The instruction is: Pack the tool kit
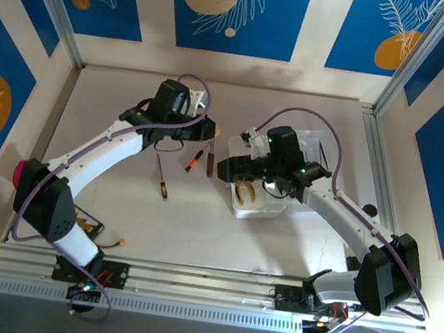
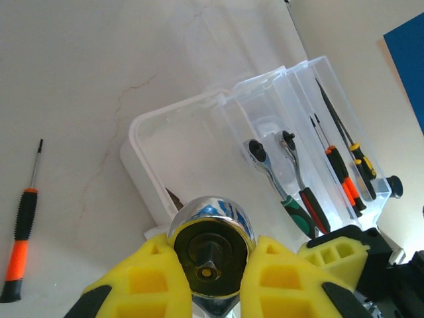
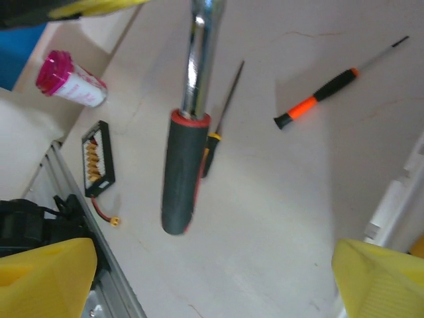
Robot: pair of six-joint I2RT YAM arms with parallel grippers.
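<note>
- Finds left gripper (image 2: 211,273) clenched on the chrome head of a long driver (image 3: 182,165), dark handle hanging away from the grip; contact of the handle's tip with the table not determinable.
- Finds right gripper (image 3: 212,288) spread wide, grasping nothing, poised near that handle.
- Locates tool kit case (image 1: 269,214) open on the table beneath the right arm, with yellow-handled pliers (image 1: 243,192) lying in its base.
- Judges the step in hand as a handover or carry of the driver toward the case.
- Flags slip risk: rounded, polished head between two pads, heavy handle far from the grip. Likely result is a pivot or a drop onto the loose screwdrivers below.
- Flags collision risk: both wrists close together over one patch of table. Likely cause is an off-centre closing on the handle.
- Flags fit risk: driver long against the case bays, and poor seating likely to block the lid.
- Counts in the case: two ratchet wrenches (image 2: 273,182), at least three slim screwdrivers (image 2: 338,169) in the far bay, one pair of pliers.
- Counts loose on the table: two screwdrivers, one orange-and-black (image 3: 317,99), one yellow-and-black (image 1: 161,180).
- Counts apart from the kit: one flat black card (image 3: 98,159), one pink-capped object (image 3: 69,79).
</note>
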